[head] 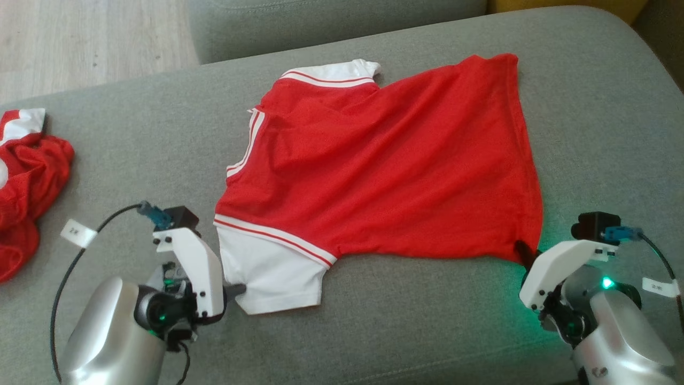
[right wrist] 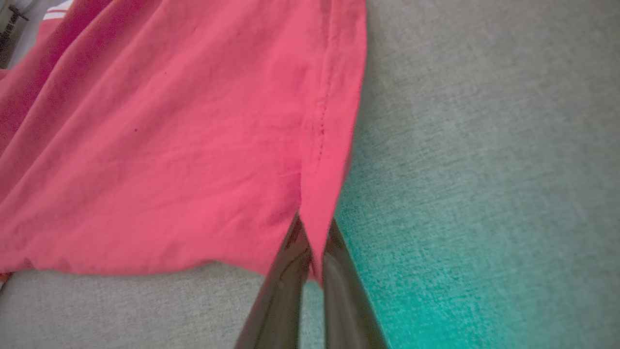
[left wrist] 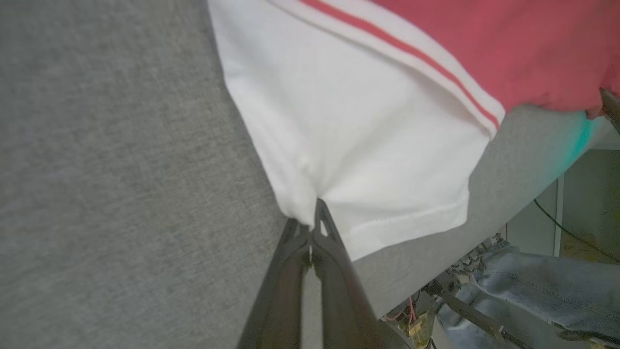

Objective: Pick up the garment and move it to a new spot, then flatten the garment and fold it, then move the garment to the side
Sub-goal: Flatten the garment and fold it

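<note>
**Sam:** Where is the red shirt point(head: 385, 160)?

**Mia:** Spread out on the grey sofa point(head: 133, 160). The head view shows all of it, and another red cloth point(head: 26, 176) far off to the left.

**Sam:** And the wrist views?

**Mia:** The left one shows blue jeans point(left wrist: 547, 286) past the sofa edge.

**Sam:** The arms?

**Mia:** Both are low. The left gripper point(head: 238, 289) points mostly down and is pinched tight on the white sleeve point(left wrist: 368, 145). The right gripper point(head: 525, 252) points mostly down and is pinched tight on the red bottom corner point(right wrist: 319, 194).

**Sam:** Any words?

**Mia:** There are white tags point(head: 78, 233) by the arms. They are too small to read.

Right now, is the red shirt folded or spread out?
Spread out: the red shirt lies mostly flat on the grey cushion, both white sleeves showing.
</note>
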Controlling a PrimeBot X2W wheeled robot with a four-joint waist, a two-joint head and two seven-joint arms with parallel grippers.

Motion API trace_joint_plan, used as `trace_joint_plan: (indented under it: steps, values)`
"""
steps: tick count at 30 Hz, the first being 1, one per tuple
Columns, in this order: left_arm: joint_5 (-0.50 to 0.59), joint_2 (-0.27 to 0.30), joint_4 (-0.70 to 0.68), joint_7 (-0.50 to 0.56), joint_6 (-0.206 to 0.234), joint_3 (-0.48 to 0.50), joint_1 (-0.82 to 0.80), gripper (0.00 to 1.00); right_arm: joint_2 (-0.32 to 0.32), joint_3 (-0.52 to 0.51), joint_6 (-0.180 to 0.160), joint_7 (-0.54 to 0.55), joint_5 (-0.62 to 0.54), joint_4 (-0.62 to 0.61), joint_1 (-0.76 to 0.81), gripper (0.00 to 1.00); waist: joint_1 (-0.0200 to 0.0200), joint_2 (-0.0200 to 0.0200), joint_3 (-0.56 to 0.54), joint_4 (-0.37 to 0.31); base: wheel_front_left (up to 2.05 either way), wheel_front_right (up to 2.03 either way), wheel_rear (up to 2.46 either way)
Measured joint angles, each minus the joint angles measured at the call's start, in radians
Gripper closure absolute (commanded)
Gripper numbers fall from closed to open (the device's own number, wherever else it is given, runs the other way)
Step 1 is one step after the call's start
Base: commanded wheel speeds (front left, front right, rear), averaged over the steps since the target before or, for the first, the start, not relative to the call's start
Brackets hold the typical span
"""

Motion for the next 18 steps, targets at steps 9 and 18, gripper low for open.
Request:
trace_joint_plan:
  steps: [9,18]
  values:
    - [-0.066,0.003,-0.069,-0.059,0.000,0.024,0.000,1.00,-0.034,0.008,0.000,-0.068,0.058,-0.018,0.000,1.00,0.0000,0.0000,-0.020,0.007,0.00,0.00,0.00]
    - [-0.114,-0.027,-0.158,-0.135,0.045,0.100,-0.148,1.00,-0.096,0.053,0.000,-0.029,0.267,-0.210,-0.146,1.00,0.0000,0.0000,0.041,0.007,0.00,0.00,0.00]
